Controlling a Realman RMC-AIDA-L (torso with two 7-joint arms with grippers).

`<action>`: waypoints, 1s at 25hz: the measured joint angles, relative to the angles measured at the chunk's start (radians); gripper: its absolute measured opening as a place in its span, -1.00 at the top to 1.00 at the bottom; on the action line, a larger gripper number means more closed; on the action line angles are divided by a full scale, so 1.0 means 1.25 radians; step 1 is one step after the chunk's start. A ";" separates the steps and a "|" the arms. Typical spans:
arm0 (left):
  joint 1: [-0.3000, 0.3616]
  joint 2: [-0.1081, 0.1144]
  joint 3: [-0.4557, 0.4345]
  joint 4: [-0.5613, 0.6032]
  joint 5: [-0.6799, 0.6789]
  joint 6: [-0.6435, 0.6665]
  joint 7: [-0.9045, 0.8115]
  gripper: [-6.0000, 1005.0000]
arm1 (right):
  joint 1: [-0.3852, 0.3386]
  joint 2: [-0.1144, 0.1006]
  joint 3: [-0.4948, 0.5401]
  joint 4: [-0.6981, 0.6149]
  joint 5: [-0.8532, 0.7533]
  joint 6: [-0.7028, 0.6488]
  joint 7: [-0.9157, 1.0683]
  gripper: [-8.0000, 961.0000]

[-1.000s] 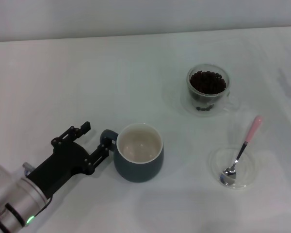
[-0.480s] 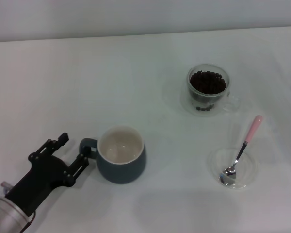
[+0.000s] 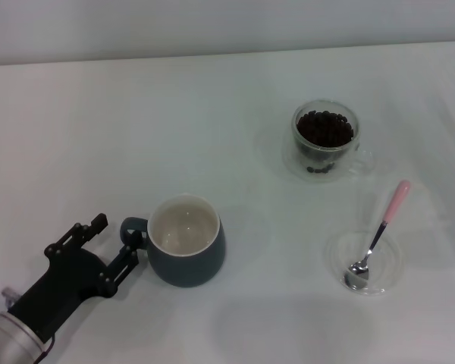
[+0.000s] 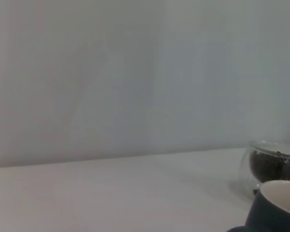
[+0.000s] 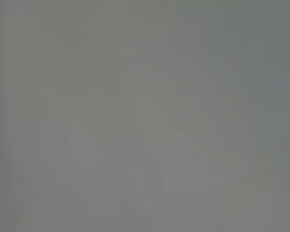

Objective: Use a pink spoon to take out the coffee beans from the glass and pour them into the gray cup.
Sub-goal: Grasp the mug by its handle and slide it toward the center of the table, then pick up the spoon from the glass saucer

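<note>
The gray cup (image 3: 189, 262) stands at the front left of the white table, cream inside bare, its loop handle turned toward my left gripper (image 3: 116, 232). That gripper's black fingers are spread, and the nearer fingertip (image 3: 133, 244) touches the handle. The glass (image 3: 325, 144) of coffee beans (image 3: 325, 127) stands at the back right. The pink spoon (image 3: 387, 220) lies with its metal bowl in a shallow clear dish (image 3: 335, 256) at the front right. The left wrist view catches the cup's rim (image 4: 280, 205) and the glass (image 4: 270, 164). My right gripper is out of view.
The white table (image 3: 212, 114) runs back to a pale wall. The right wrist view is plain grey.
My left gripper has drawn back to the left and toward the table's front, and the gray cup slid left with it by its handle. The glass, spoon and dish have not moved.
</note>
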 joint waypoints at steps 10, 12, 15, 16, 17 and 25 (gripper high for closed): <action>0.062 0.001 -0.003 0.021 0.018 -0.083 0.008 -0.28 | -0.055 -0.005 -0.028 -0.092 -0.045 0.004 0.236 -0.54; 0.076 0.001 -0.011 0.034 0.014 -0.115 0.009 -0.28 | -0.068 -0.012 -0.029 -0.138 -0.090 -0.004 0.349 -0.55; 0.098 0.000 -0.033 0.055 -0.002 -0.162 0.009 -0.28 | -0.071 -0.043 -0.029 -0.178 -0.198 -0.010 0.574 -0.55; 0.104 -0.001 -0.039 0.060 -0.011 -0.177 0.010 -0.28 | -0.068 -0.056 -0.029 -0.178 -0.224 -0.009 0.627 -0.55; 0.107 -0.001 -0.041 0.061 -0.014 -0.183 0.010 -0.28 | -0.063 -0.073 -0.029 -0.175 -0.259 -0.004 0.690 -0.54; 0.112 0.000 -0.044 0.081 -0.092 -0.233 0.030 -0.28 | 0.011 -0.137 -0.029 -0.130 -0.497 0.064 1.009 -0.54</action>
